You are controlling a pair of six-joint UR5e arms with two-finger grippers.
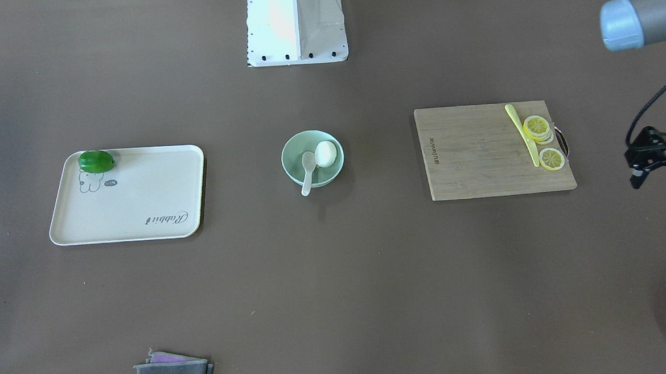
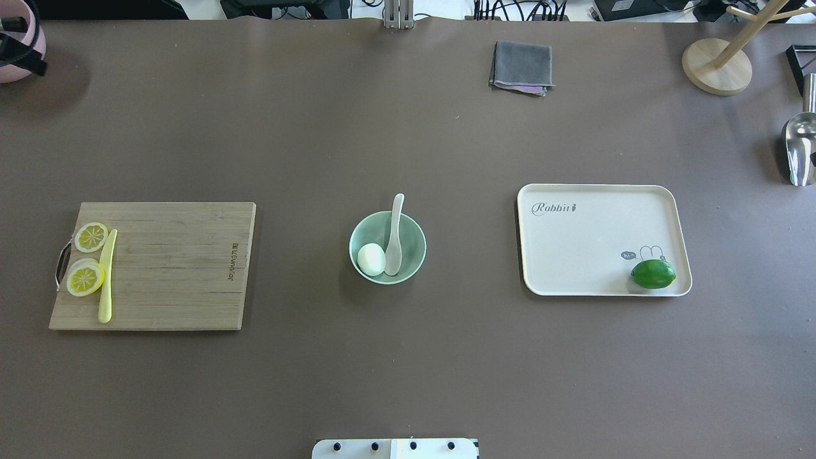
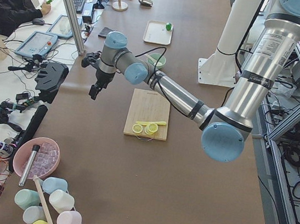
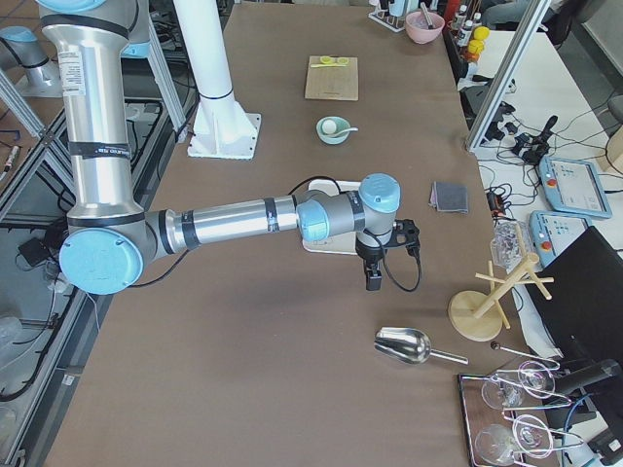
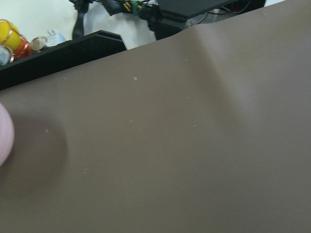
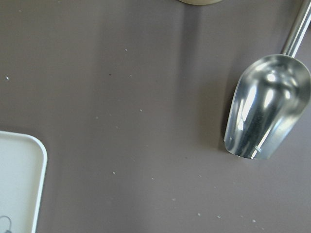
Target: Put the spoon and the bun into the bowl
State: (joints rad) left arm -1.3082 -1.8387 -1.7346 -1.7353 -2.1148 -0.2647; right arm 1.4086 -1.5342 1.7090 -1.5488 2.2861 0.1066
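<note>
White bun (image 2: 371, 259) and white spoon (image 2: 395, 229), handle overhanging the rim, are lying in mint bowl (image 2: 417, 237) at frame centre; left jaws, right jaws: state cannot be told.

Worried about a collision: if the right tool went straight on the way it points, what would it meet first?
Probably the bare table, between the metal scoop and the tray; the right tool points down, though depth is unclear.

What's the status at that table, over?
White soup spoon and round white bun in pale mint-green bowl. Left gripper, right gripper away from it, jaws unreadable. Nothing blocking.
</note>
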